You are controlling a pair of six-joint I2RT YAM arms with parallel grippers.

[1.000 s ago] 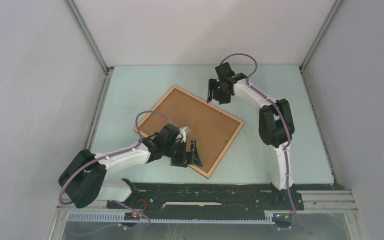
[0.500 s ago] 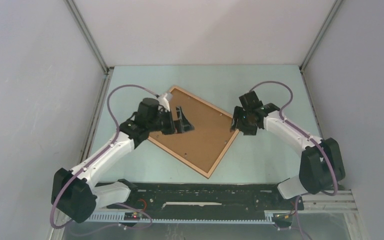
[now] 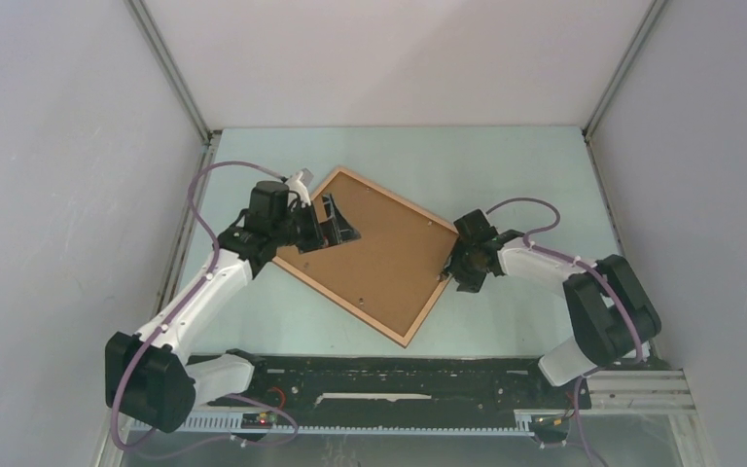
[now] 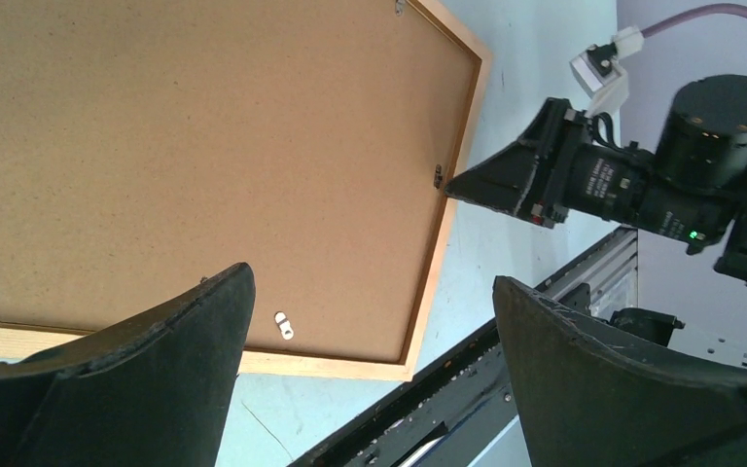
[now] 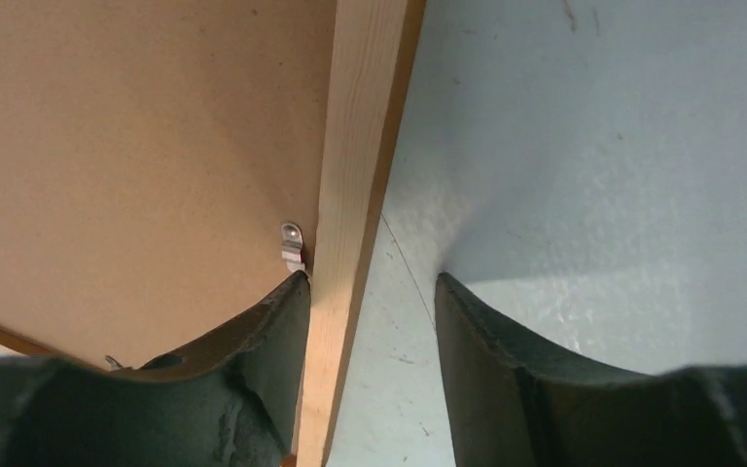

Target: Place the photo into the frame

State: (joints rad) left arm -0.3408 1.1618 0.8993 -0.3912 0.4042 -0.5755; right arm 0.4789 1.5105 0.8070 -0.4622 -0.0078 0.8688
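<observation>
Right gripper (image 5: 370, 292) is spread, a finger either side of the frame's (image 5: 355, 146) rail beside a metal clip (image 5: 293, 243); from above its body hides this. The frame lies back-up at centre. Farther, upper left, left gripper (image 3: 338, 224) hangs open over the backing board (image 3: 389, 255).

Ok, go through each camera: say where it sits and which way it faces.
Top external: above and behind the robot, looking down on the table, frame, left arm, right arm.
Left wrist: over the backing board, facing the right fingers; own left fingers at bottom.
Right wrist: low at the frame's edge, own right fingers straddling it beside a clip.
Shared: both wrist views show that edge.
</observation>
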